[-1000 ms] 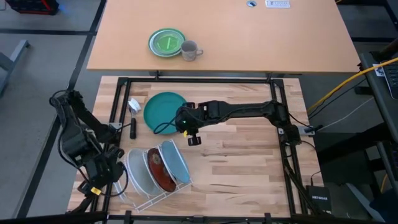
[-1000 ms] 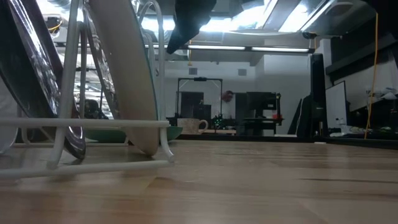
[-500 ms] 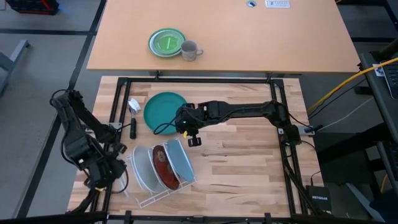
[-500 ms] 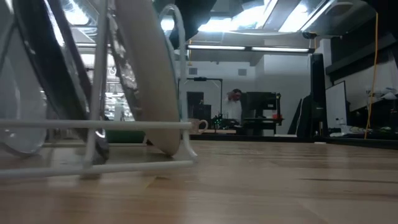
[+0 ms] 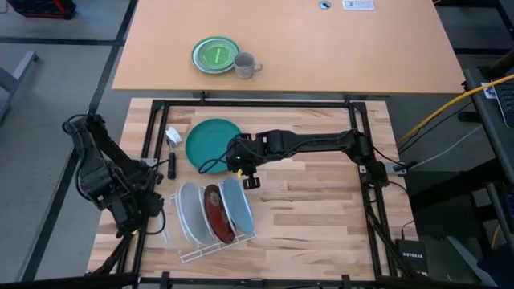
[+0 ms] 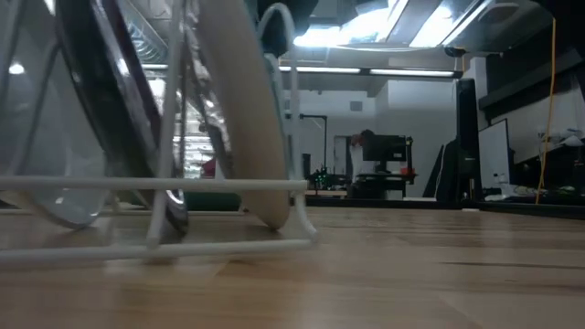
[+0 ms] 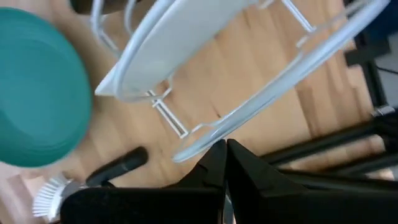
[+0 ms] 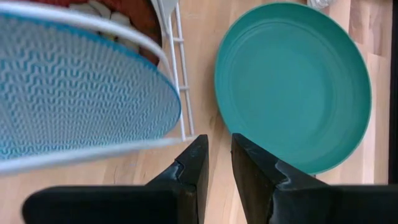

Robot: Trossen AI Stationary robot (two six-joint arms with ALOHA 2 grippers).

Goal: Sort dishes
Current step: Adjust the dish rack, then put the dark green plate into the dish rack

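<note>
Three plates stood in the rack [image 5: 210,250] at lower left: white [image 5: 191,213], red [image 5: 217,218], blue [image 5: 238,207]. The teal plate [image 5: 210,144] lay flat above it, unsorted. The left tool [image 5: 143,210] was closed beside the rack; the right tool [image 5: 245,167], slightly open and empty, hung beside the teal plate.

The left gripper [image 5: 143,215] is raised at the table's left edge, fingers pressed together — the right gripper [image 5: 238,164] reaches across mid-table, its fingers [image 8: 191,163] slightly parted.
</note>
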